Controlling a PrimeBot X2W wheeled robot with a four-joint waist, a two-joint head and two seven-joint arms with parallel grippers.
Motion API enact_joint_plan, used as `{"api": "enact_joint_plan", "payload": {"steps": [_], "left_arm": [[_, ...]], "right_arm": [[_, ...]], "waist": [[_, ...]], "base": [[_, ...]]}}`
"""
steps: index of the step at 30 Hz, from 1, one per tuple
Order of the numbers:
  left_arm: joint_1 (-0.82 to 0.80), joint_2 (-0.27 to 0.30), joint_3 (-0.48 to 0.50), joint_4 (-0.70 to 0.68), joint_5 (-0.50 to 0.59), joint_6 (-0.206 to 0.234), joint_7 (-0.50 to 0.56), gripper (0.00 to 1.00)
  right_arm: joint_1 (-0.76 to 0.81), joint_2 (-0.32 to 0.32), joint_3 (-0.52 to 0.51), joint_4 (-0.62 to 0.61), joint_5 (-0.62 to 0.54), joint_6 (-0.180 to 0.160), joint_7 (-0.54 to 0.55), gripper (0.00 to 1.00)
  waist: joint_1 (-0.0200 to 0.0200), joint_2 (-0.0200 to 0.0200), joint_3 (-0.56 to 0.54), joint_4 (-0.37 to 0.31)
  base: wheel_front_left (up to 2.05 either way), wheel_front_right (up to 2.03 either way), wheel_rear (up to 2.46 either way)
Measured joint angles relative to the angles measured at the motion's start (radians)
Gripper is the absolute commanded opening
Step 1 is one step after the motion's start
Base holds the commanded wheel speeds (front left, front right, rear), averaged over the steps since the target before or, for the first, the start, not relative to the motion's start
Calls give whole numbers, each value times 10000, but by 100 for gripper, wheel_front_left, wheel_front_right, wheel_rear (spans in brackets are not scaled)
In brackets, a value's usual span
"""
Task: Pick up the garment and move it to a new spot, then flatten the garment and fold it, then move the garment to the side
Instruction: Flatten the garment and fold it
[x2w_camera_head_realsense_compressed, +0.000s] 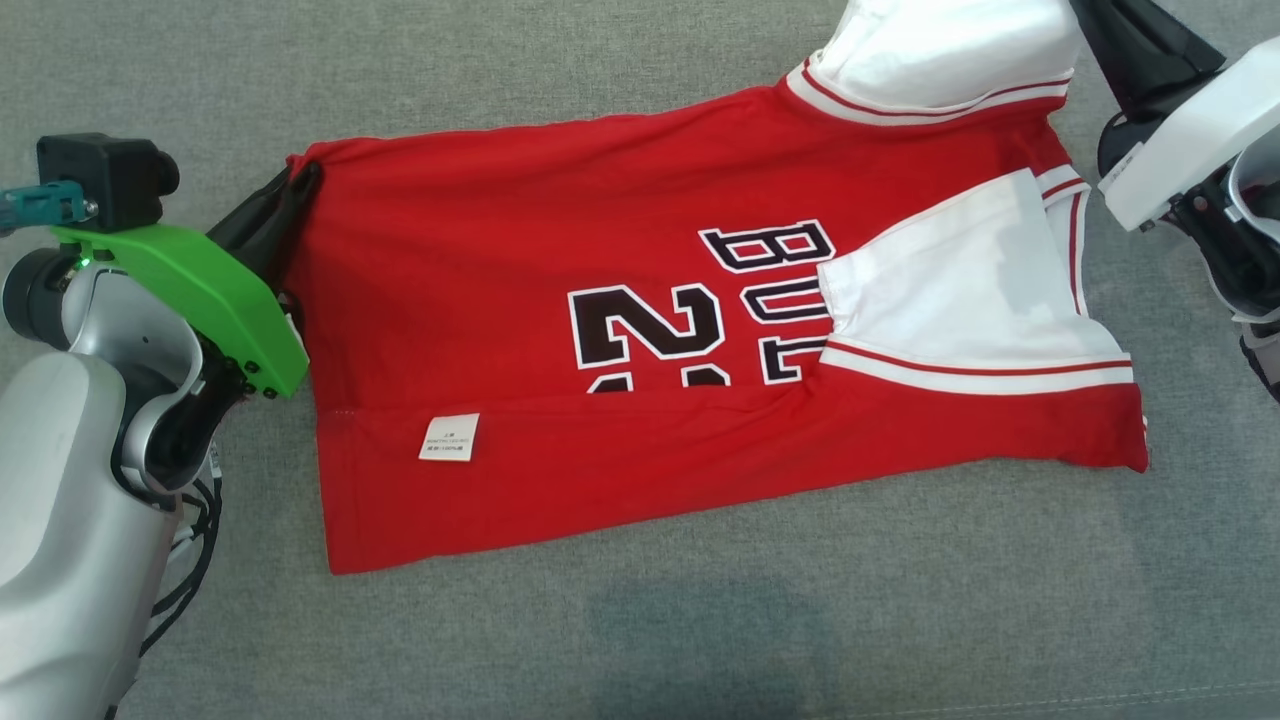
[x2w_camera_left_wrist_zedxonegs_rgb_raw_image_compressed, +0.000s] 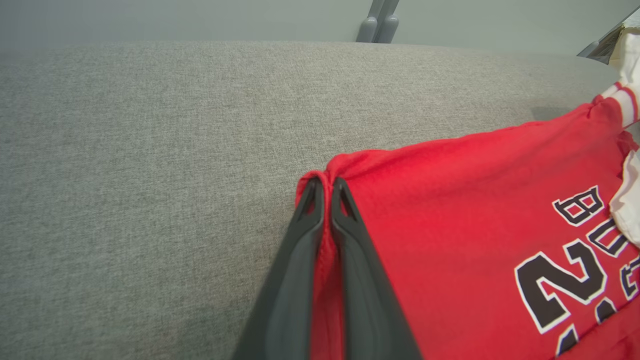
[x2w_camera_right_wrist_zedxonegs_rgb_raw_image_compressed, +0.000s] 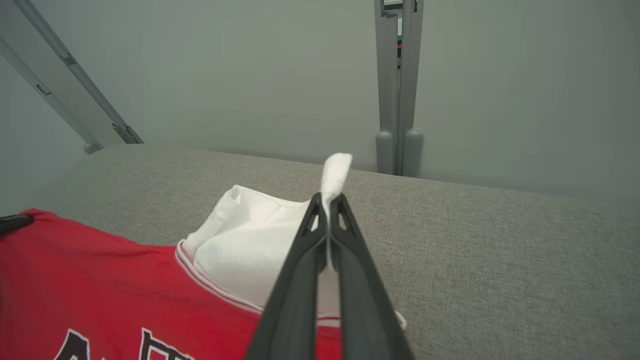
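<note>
On the grey fabric surface (x2w_camera_head_realsense_compressed: 700, 620) the red jersey (x2w_camera_head_realsense_compressed: 480, 260) is laid partly folded, long axis stretched left to right between the arms, its far edge pinched at both ends: hem corner (x2w_camera_left_wrist_zedxonegs_rgb_raw_image_compressed: 345, 167) clamped in the left gripper (x2w_camera_left_wrist_zedxonegs_rgb_raw_image_compressed: 327, 182), white sleeve (x2w_camera_right_wrist_zedxonegs_rgb_raw_image_compressed: 250, 240) clamped in the right gripper (x2w_camera_right_wrist_zedxonegs_rgb_raw_image_compressed: 327, 197).

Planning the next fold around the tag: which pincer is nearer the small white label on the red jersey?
Left. The left pincer grips the jersey's red corner at the label's end; the right pincer holds the white sleeve at the far end.
</note>
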Motion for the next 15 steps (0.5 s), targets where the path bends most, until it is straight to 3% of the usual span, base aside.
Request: {"api": "enact_joint_plan", "payload": {"steps": [15], "left_arm": [[1271,-4,192,-56,-341,-13,-663,0]], "right_arm": [[1387,272,382,-102,123,0,-556,0]], "waist": [[0,0,-793,-309]], "base": [[0,0,0]]}}
